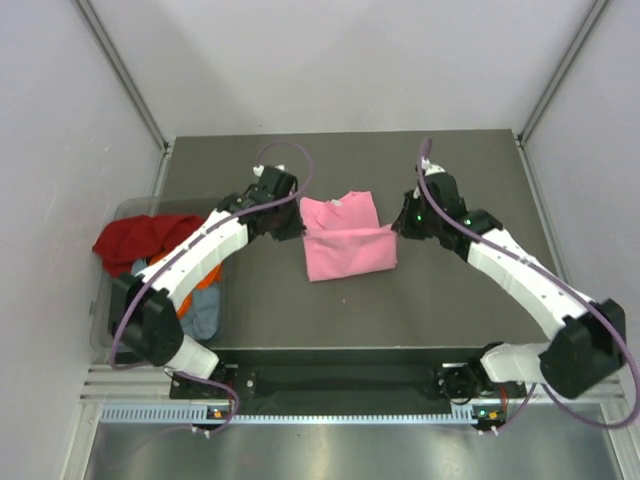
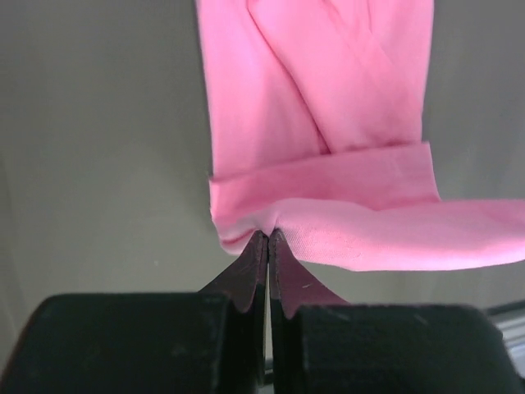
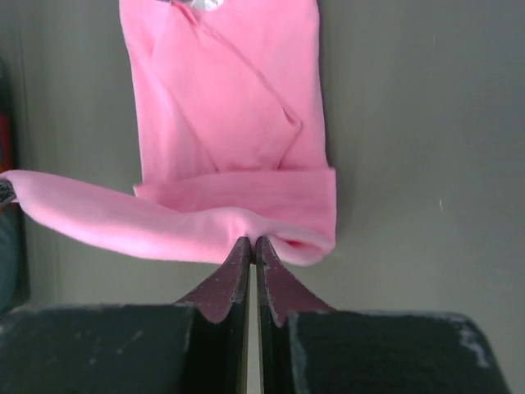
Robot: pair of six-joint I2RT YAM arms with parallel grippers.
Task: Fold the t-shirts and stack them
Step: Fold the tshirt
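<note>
A bright pink t-shirt (image 1: 345,243) lies partly folded in the middle of the dark table, its near part lifted and doubled toward the far part. My left gripper (image 1: 291,232) is shut on the shirt's left corner; in the left wrist view the pink cloth (image 2: 328,164) bunches at the left gripper (image 2: 268,234). My right gripper (image 1: 399,229) is shut on the right corner; in the right wrist view the pink fold (image 3: 230,180) is pinched at the right gripper (image 3: 252,240). A white neck label (image 3: 205,5) shows at the shirt's far end.
A clear bin (image 1: 110,300) at the table's left edge holds a dark red t-shirt (image 1: 135,238), an orange one (image 1: 205,282) and a grey-blue one (image 1: 200,315). White walls close in the table's sides and back.
</note>
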